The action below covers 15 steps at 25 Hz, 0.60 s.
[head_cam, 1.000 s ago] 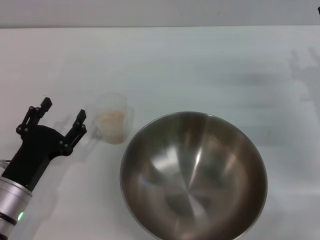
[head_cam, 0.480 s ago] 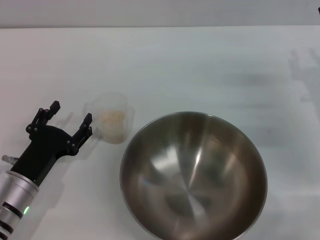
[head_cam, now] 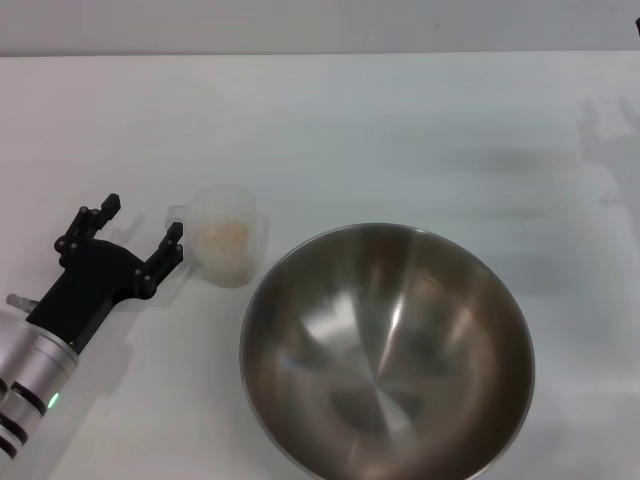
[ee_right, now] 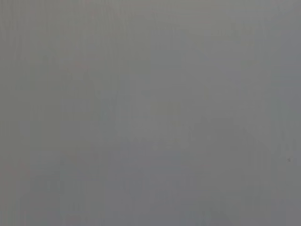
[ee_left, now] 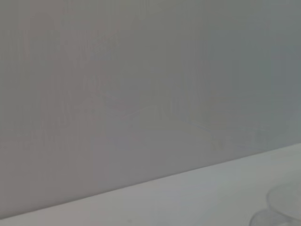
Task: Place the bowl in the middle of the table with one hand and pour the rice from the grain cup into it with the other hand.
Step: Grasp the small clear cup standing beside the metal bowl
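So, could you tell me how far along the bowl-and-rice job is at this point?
Done: the bowl sits empty on the table, roughly central though toward its near edge. In hand: the left gripper, fingers open, is beside the grain cup, one fingertip near its handle side, not yet gripping. The rice is in the cup. Left: grasp, lift, pour. The right gripper is out of view.

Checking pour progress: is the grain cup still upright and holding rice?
Upright and holding rice: the grain cup stands on the table, rice inside; the bowl is empty.
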Available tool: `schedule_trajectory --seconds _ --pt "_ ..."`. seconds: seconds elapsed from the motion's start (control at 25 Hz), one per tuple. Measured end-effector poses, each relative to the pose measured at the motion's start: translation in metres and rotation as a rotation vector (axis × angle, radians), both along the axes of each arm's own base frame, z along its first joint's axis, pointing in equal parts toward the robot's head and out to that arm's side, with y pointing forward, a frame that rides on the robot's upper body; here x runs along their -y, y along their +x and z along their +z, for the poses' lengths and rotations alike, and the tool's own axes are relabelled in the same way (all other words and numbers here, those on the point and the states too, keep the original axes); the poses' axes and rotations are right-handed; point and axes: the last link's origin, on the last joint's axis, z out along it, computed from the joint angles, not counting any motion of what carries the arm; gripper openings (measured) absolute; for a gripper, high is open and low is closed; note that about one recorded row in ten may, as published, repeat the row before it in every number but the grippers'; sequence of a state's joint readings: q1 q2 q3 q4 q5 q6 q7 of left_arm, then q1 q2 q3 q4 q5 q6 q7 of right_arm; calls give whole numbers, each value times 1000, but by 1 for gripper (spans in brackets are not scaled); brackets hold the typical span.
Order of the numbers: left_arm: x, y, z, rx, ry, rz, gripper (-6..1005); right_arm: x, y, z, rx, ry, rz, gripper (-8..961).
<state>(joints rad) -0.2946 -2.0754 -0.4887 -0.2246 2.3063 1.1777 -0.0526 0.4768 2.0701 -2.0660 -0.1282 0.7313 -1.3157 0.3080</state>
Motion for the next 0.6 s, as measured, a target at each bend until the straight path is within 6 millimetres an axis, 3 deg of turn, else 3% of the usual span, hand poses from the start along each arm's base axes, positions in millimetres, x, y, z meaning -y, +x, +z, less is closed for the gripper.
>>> schedule_trajectory --seconds 0.24,0.6 --pt "-12 4 0 -9 1 -1 810 0 0 0 -3 1 0 500" --pt "-10 4 0 -41 13 -10 810 -1 -1 0 -4 1 1 500"
